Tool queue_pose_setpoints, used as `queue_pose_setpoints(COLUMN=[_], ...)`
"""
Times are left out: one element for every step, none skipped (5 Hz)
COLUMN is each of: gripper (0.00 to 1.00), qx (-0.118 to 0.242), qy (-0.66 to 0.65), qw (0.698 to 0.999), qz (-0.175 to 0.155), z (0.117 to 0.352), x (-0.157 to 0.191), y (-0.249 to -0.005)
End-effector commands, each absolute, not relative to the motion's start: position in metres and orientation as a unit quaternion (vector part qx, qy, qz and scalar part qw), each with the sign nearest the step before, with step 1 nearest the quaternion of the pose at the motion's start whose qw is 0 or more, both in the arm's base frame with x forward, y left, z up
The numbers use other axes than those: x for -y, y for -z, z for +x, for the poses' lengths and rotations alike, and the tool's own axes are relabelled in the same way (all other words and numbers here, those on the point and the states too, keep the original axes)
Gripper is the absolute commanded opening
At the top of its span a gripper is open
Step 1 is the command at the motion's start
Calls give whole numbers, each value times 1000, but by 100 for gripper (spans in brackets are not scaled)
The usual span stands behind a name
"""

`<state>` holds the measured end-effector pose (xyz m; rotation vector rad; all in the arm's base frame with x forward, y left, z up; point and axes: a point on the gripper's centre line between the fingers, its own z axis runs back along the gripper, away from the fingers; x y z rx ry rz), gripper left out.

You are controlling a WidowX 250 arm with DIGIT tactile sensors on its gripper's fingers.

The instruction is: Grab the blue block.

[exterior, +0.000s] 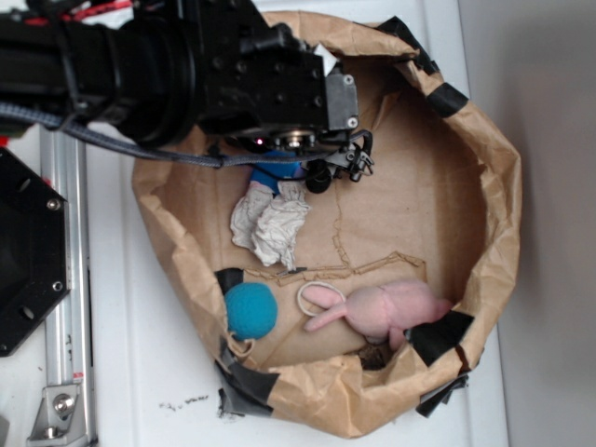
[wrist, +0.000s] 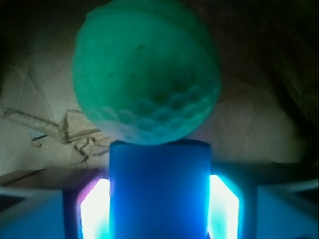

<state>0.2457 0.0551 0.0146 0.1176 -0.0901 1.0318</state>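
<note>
The blue block (wrist: 159, 189) fills the lower middle of the wrist view, a smooth bright blue slab standing between my two glowing fingers (wrist: 94, 209). My gripper (wrist: 159, 204) is shut on it, with both pads pressed against its long sides. In the exterior view only a small piece of the blue block (exterior: 273, 173) shows under the black gripper (exterior: 284, 158), at the back of the paper bin. The rest of the block is hidden by the arm.
A green dimpled golf ball (wrist: 146, 74) touches the block's far end. A crumpled white cloth (exterior: 270, 223), a teal fuzzy ball (exterior: 250, 310), a white ring (exterior: 312, 296) and a pink plush bunny (exterior: 382, 310) lie inside the brown paper bin (exterior: 494, 186).
</note>
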Motion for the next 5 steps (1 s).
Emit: queue_pose_setpoints(gripper=[0,0,0,0,0], qx=[97,150,120,120,118], qy=[-362,-243,-125,-71,-60], qw=[927,958,985,990,991], qz=[30,31,-3,35,14], z=[275,292,292,282,271], x=[-43,-18,6,12,6], y=[-98,-149,-180,-185,-187])
